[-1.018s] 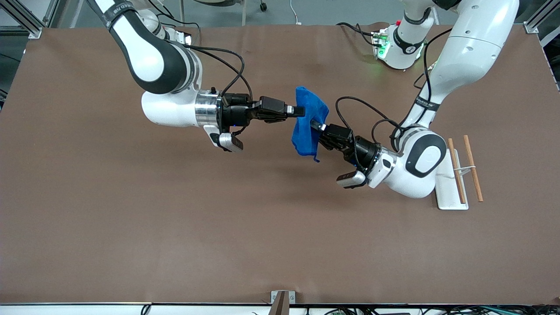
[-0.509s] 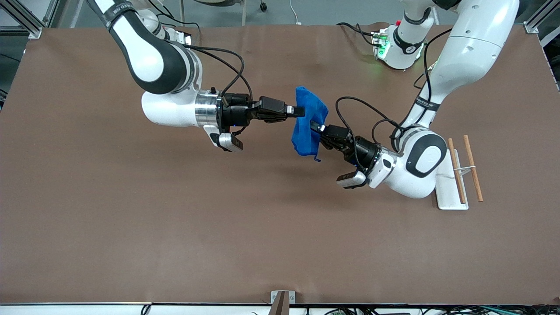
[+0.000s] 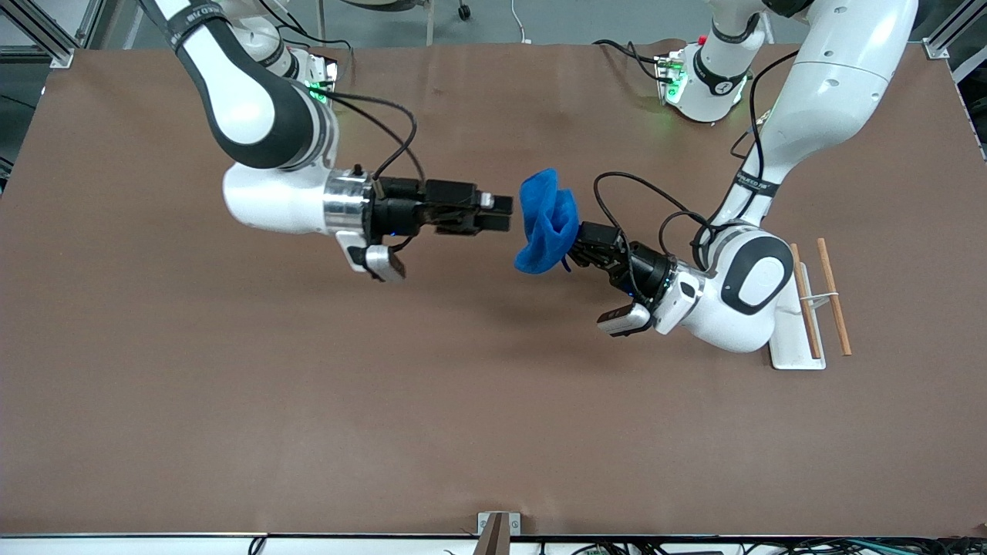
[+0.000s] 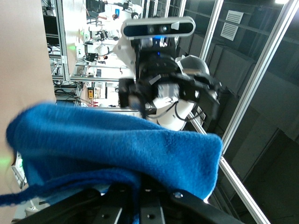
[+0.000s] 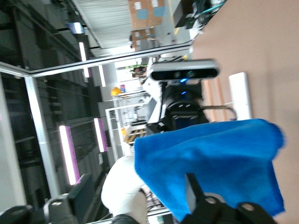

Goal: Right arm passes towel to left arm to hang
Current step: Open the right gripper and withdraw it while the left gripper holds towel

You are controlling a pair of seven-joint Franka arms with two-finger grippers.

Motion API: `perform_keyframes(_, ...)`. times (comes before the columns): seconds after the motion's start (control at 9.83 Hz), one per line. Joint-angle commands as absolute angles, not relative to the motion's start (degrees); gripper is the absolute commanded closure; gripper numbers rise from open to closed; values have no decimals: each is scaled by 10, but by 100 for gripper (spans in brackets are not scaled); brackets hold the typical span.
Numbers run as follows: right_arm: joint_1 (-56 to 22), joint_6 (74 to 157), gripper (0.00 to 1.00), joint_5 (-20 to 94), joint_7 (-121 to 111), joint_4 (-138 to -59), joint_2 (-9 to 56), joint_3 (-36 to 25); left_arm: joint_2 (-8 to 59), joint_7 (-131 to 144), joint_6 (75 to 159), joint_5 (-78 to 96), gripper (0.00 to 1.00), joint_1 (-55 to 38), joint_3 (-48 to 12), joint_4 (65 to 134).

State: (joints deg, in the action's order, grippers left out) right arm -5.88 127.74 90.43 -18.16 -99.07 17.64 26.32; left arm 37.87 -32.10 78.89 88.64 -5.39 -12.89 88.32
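Towel (image 3: 545, 223) hangs bunched in left hand (image 3: 580, 240), clamped, mid-air over tabletop (image 3: 231, 401) center. Right hand (image 3: 501, 214) just beside it, fingers apart, empty. Risk: grip sits near cloth edge w/ loose folds; could slip en route to rack (image 3: 798, 324).

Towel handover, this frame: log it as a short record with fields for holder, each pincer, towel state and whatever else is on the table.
holder: left pincer, shut on the towel
right pincer: open, apart from the towel, over the middle of the table
towel state: bunched, held up in the air, draped over the left pincer
hanging: not yet done
other things: white rack with wooden rods at the left arm's end of the table
table: brown
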Motion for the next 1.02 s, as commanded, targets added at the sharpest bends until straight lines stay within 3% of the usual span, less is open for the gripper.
perform_keyframes(0.0,4,1234,0,771,-142,-977,172,269,388,-329,811,804,100,-50,-124,854)
perform_keyframes(0.71,140,1203,0,370,-140,-957,168,268,380,-313,821,504,100,-20,-102,753)
perform_keyframes(0.92,162,1199,0,203,-93,-951,164,266,362,-314,821,380,100,-8,-101,728)
